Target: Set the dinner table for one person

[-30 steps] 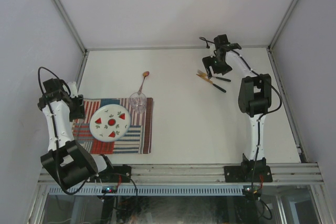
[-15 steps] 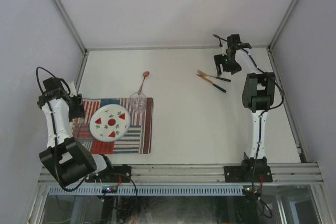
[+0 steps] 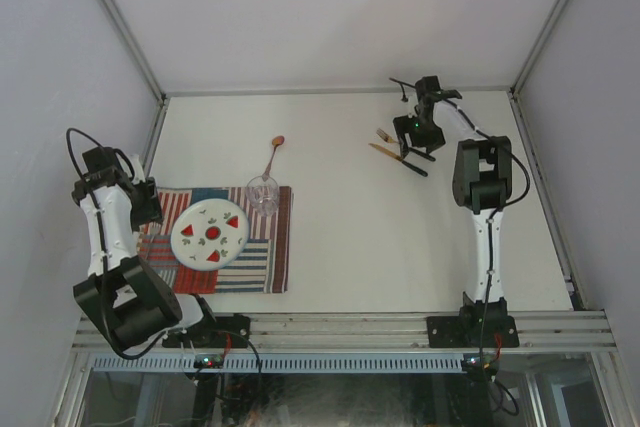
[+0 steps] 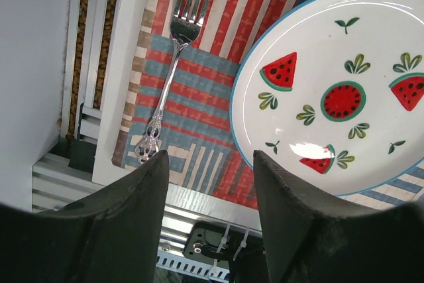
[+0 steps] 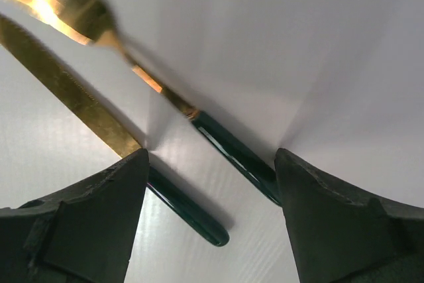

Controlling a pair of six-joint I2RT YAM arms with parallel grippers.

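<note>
Entry: right arm, cutlery pick-up.

The table (image 3: 340,227) filled the floor of the enclosure between the aluminium rails, with both arm bases at its near edge. On its near-left part lay the striped placemat (image 3: 275,252), carrying the watermelon plate (image 3: 210,233) and the glass (image 3: 262,193). A spoon (image 3: 273,155) lay just beyond the glass, and a silver fork (image 4: 167,84) lay on the mat to the left of the plate. The gold knife (image 5: 73,97) and gold fork (image 5: 86,14) lay side by side at the far right, well apart from the setting.

Step in hand, as I judged it: take one gold piece. The right gripper (image 5: 212,157) hung over them, released and holding nothing, its jaws straddling the gold fork's dark handle with the knife handle just at the left finger.

- I should have shifted slightly right before descending, so that only the fork handle sat between the fingers.
- The handles are thin and flat on the table. I should go down until the tips nearly touch the surface, then close slowly.
- Grip at mid-handle, so the tines do not swing on the lift.

The left gripper (image 4: 211,160) was likewise unclenched and empty, hovering over the left edge of the placemat.

Against the earlier frames:
- The right wrist had already been above the cutlery half a second before and was now down at the handles.
- The jaws looked about as wide as before.
- The left arm had barely moved.
- Plate and glass lay where they had been; the knife and fork had shifted slightly.
</note>
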